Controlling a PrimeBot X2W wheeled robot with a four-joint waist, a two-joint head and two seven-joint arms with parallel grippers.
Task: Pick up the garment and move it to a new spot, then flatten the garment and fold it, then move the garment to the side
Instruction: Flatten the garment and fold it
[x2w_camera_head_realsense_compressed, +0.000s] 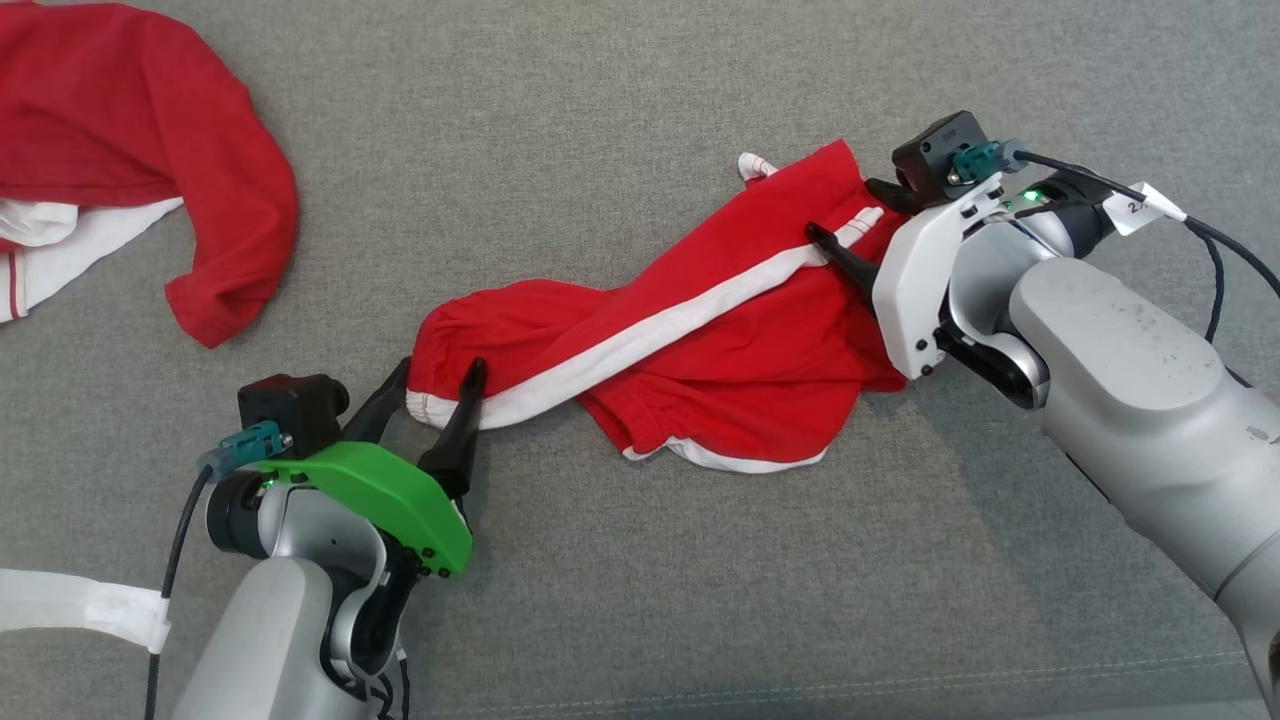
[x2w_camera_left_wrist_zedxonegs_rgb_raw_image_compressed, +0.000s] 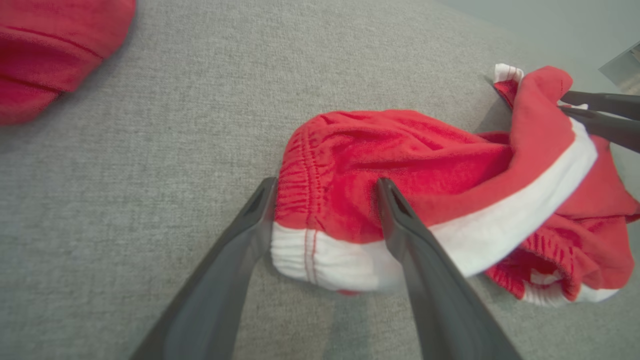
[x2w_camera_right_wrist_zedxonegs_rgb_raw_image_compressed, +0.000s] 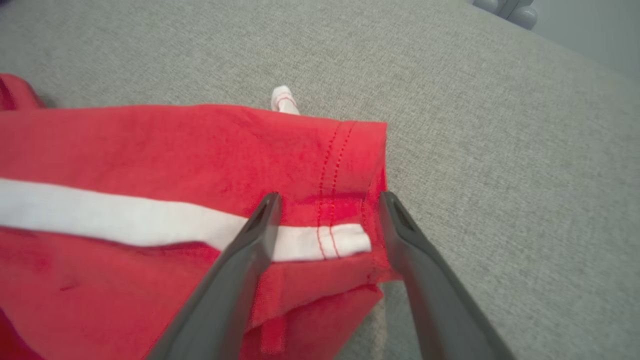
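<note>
Grey upholstery carries the red shorts (x2w_camera_head_realsense_compressed: 700, 330), their long axis slanting between the arms, with the left pincer (x2w_camera_head_realsense_compressed: 440, 368) spread wide astride the shorts' gathered end and the right pincer (x2w_camera_head_realsense_compressed: 842, 208) likewise spread astride their opposite stitched hem, neither clamped.

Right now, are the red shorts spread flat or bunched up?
Bunched up, not flat: the red shorts lie twisted on the grey surface, their white stripe curving over overlapping, rumpled folds.
</note>
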